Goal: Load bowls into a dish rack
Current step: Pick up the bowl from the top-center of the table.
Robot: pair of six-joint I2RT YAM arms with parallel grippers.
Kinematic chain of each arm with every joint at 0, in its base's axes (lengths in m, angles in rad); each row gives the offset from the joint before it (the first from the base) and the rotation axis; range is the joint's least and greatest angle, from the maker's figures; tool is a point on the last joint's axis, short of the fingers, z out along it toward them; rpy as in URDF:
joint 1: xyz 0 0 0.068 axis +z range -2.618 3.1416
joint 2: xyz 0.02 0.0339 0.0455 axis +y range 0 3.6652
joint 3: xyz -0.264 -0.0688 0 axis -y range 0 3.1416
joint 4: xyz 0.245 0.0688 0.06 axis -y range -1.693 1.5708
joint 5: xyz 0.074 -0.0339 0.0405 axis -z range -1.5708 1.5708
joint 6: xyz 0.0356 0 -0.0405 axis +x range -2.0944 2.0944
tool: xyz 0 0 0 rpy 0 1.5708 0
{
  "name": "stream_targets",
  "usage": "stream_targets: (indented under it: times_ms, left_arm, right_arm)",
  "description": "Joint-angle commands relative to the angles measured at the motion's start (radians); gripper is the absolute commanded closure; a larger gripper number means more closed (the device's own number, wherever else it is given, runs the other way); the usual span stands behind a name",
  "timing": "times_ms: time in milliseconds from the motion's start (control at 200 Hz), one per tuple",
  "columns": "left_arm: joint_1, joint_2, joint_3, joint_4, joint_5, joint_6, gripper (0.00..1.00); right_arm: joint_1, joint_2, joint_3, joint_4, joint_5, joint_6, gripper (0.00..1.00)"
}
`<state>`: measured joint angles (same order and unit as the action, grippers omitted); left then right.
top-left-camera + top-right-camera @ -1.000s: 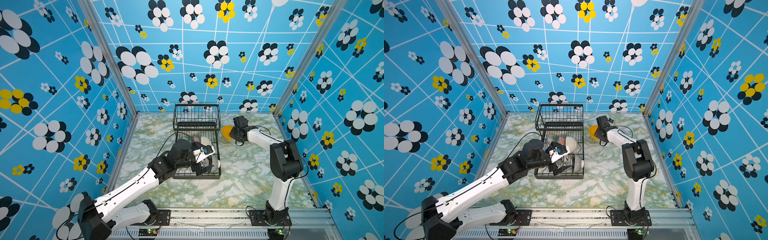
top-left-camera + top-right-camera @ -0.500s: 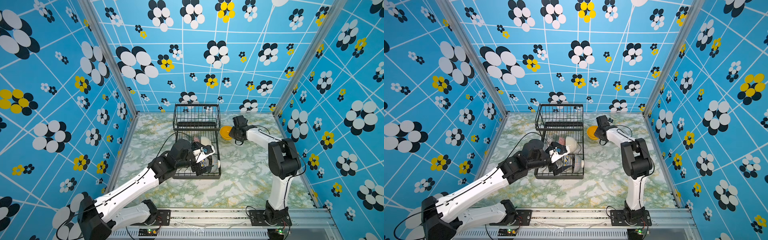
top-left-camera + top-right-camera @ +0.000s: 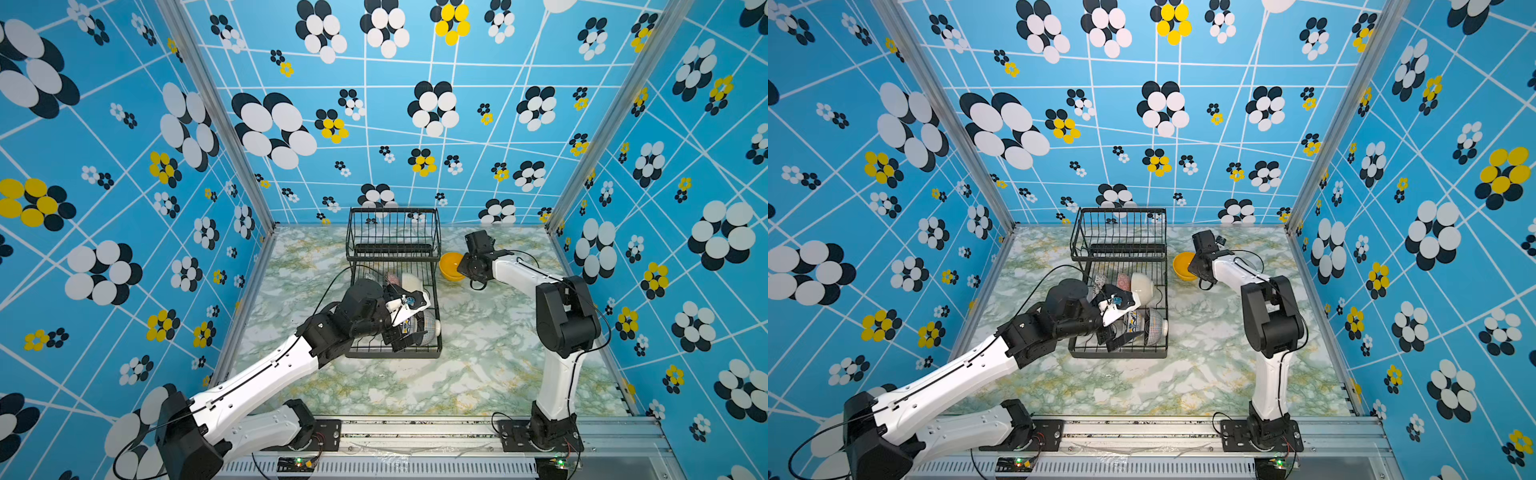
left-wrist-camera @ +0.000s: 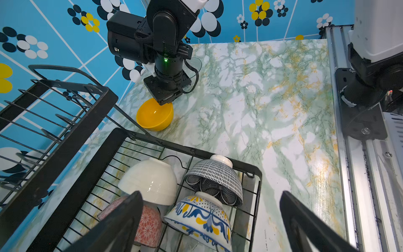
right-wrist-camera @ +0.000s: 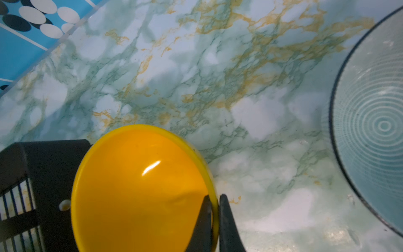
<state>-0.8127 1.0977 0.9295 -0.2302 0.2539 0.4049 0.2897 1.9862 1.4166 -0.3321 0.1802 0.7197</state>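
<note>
yellow bowl (image 5: 141, 192) pinched at its rim by right gripper (image 5: 214, 197), left gripper (image 4: 210, 196) spread wide over dish rack (image 4: 87, 174).

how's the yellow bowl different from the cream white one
The yellow bowl is outside the dish rack, beside it; the cream-white bowl lies in its lower tray. The yellow bowl's mouth faces up; the cream-white bowl is tipped over, outside showing. The right hand pinches the yellow bowl's rim; nothing holds the cream-white bowl. Both are small, plain.
</note>
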Motion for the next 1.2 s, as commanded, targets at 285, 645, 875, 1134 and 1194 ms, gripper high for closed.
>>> stream_targets:
  times_ms: [285,645,875,1134,1194]
  left_arm:
    - [-0.001,0.007,-0.044,0.112,-0.106,-0.057,0.01]
    - [-0.109,0.013,-0.054,0.119,-0.135,0.075,0.06]
    - [-0.229,0.042,-0.061,0.163,-0.165,0.233,0.23]
    - [-0.303,0.080,-0.007,0.071,-0.162,0.410,0.38]
    - [-0.318,0.107,0.023,0.032,-0.191,0.437,0.41]
  right_arm:
    - [-0.004,-0.353,-0.258,-0.060,0.067,-0.141,1.00]
    - [0.094,-0.543,-0.242,-0.420,0.291,-0.244,1.00]
    - [0.200,-0.614,-0.205,-0.553,0.244,-0.235,1.00]
    - [0.323,-0.591,-0.111,-0.753,0.275,-0.215,1.00]
    - [0.351,-0.596,-0.097,-0.784,0.315,-0.208,1.00]
